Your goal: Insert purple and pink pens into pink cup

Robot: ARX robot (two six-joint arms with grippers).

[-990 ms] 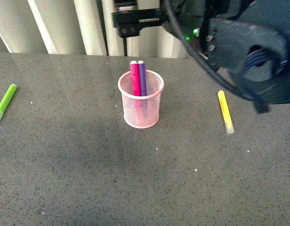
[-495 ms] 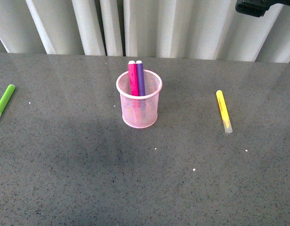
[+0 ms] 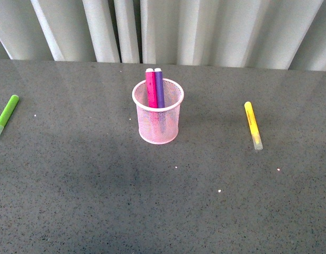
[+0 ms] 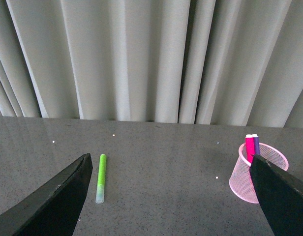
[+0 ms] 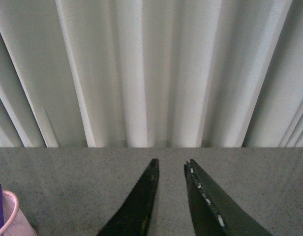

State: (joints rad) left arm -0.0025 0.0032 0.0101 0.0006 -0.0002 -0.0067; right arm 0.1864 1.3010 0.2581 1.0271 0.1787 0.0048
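You're seeing pink pen (image 3: 151, 88), purple pen (image 3: 159, 88) standing in cup (image 3: 158, 124); left tool (image 4: 171, 196) gaping wide, right tool (image 5: 172, 183) slightly parted, both holding nothing.

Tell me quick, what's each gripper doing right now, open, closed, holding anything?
Left gripper: open wide, holding nothing.
Right gripper: open with a narrow gap, holding nothing.

The left hand (image 4: 171, 206) hung spread wide above the grey counter (image 4: 161, 162), its two dark fingers (image 4: 53, 201) holding nothing. Between them lay a lime-green marker (image 4: 101, 171) flat on the surface. Off to one side stood the pink cup (image 4: 257, 174) — pink pen (image 4: 249, 147) and purple pen (image 4: 256, 145) upright inside, side by side. Pale curtains (image 4: 141, 59) hung behind.
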